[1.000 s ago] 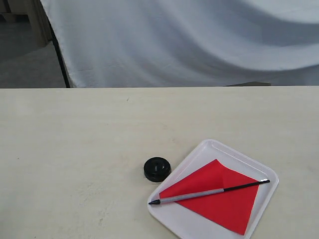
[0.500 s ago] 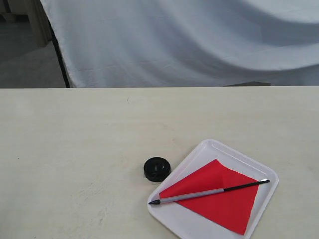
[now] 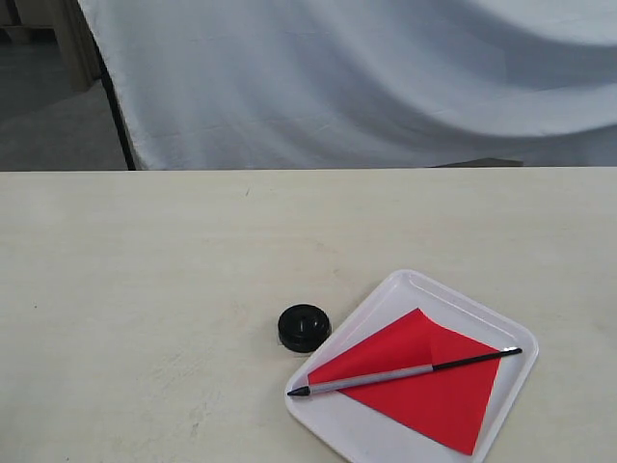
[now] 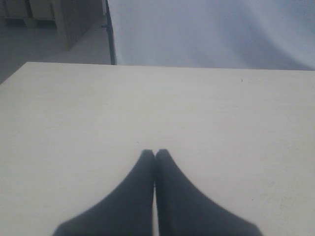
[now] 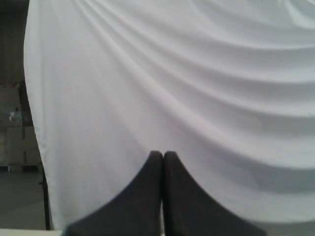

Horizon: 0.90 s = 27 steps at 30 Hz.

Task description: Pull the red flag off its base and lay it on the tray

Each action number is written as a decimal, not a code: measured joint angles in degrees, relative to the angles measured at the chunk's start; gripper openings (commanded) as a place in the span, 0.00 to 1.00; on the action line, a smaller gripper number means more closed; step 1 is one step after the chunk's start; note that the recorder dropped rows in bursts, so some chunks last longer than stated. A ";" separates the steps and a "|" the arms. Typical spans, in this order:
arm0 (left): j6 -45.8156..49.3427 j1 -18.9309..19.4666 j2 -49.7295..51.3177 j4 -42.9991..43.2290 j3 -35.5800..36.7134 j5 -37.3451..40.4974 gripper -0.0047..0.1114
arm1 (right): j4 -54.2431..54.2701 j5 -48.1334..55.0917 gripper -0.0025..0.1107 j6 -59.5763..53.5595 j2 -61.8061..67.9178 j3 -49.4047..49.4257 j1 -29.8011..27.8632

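Endpoint: red flag (image 3: 434, 395) lies flat in tray (image 3: 407, 289) by worktop's (image 3: 145, 289) near right corner, pole free of base (image 3: 305, 328), which sits just beside tray. Left tool (image 4: 155, 153) & right tool (image 5: 163, 155): tips pressed together, nothing held, since task looks done.

I see the red flag (image 3: 429, 381) lying flat inside the white tray (image 3: 398, 289), its grey pole slanting across the cloth, black tip over the rim. The round black base (image 3: 304, 327) sits empty just beside the tray.
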 measured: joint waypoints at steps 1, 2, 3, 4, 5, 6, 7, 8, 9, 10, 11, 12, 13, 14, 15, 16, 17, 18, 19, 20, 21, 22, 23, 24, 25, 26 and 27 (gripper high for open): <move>0.00 0.00 0.00 0.00 0.00 0.00 0.04 | 0.11 1.10 0.02 0.00 0.00 0.22 0.00; 0.00 0.00 0.00 0.00 0.00 0.00 0.04 | 0.11 1.21 0.02 0.00 0.00 0.76 0.00; 0.00 0.00 0.00 0.00 0.00 0.00 0.04 | 0.11 1.10 0.02 0.00 0.00 1.43 0.00; 0.00 0.00 0.00 0.00 0.00 0.00 0.04 | 0.11 0.73 0.02 0.00 0.00 2.79 0.00; 0.00 0.00 0.00 0.00 0.00 0.00 0.04 | 0.11 0.49 0.02 0.00 0.00 3.85 0.00; 0.00 0.00 0.00 0.00 0.00 0.00 0.04 | 0.11 0.30 0.02 0.00 0.00 5.22 0.00; 0.00 0.00 0.00 0.00 0.00 0.00 0.04 | 0.11 0.30 0.02 0.00 0.00 6.61 0.00; 0.00 0.00 0.00 0.00 0.00 0.00 0.04 | 0.11 0.30 0.02 0.00 0.00 7.65 0.00; 0.00 0.00 0.00 0.00 0.00 0.00 0.04 | 0.11 0.30 0.02 0.00 0.00 8.93 0.00; 0.00 0.00 0.00 0.00 0.00 0.00 0.04 | 0.11 0.30 0.02 -0.36 0.00 10.18 0.00; 0.00 0.00 0.00 0.00 0.00 0.00 0.04 | 0.11 0.30 0.02 -0.36 0.00 11.39 0.00; 0.00 0.00 0.00 0.00 0.00 0.00 0.04 | 0.11 0.30 0.02 -0.36 0.00 12.55 0.00; 0.00 0.00 0.00 0.00 0.00 0.00 0.04 | 0.11 0.30 0.02 -0.36 0.00 13.65 0.00; 0.00 0.00 0.00 0.00 0.00 0.00 0.04 | 0.11 0.30 0.02 -0.36 0.00 14.53 0.00; 0.00 0.00 0.00 0.00 0.00 0.00 0.04 | 0.11 0.30 0.02 -0.36 0.00 15.65 0.00; 0.00 0.00 0.00 0.00 0.00 0.00 0.04 | 0.11 0.30 0.02 -0.36 0.00 16.80 0.00; 0.00 0.00 0.00 0.00 0.00 0.00 0.04 | 0.11 0.30 0.02 -0.36 0.00 17.78 0.00; 0.00 0.00 0.00 0.00 0.00 0.00 0.04 | 0.11 0.70 0.02 -0.36 0.00 18.25 0.00; 0.00 0.00 0.00 0.00 0.00 0.00 0.04 | 0.11 1.62 0.02 -0.36 0.00 18.54 0.00; 0.00 0.00 0.00 0.00 0.00 0.00 0.04 | 0.31 2.28 0.02 -0.36 0.00 18.78 0.00; 0.00 0.00 0.00 0.00 0.00 0.00 0.04 | 0.69 2.60 0.02 -0.36 0.00 18.78 0.00; 0.00 0.00 0.00 0.00 0.00 0.00 0.04 | 0.99 2.68 0.02 -0.36 0.00 18.78 0.00; 0.00 0.00 0.00 0.00 0.00 0.00 0.04 | 0.99 2.68 0.02 -0.36 0.00 18.78 0.00; 0.00 0.00 0.00 0.00 0.00 0.00 0.04 | 1.10 2.73 0.02 -0.36 0.00 18.78 0.00; 0.00 0.00 0.00 0.00 0.00 0.00 0.04 | 1.10 2.84 0.02 -0.36 0.00 18.78 0.00; 0.00 0.00 0.00 0.00 0.00 0.00 0.04 | 1.10 2.84 0.02 -0.36 0.00 18.78 0.00; 0.00 0.00 0.00 0.00 0.00 0.00 0.04 | 1.10 3.10 0.02 -0.36 0.00 18.78 0.00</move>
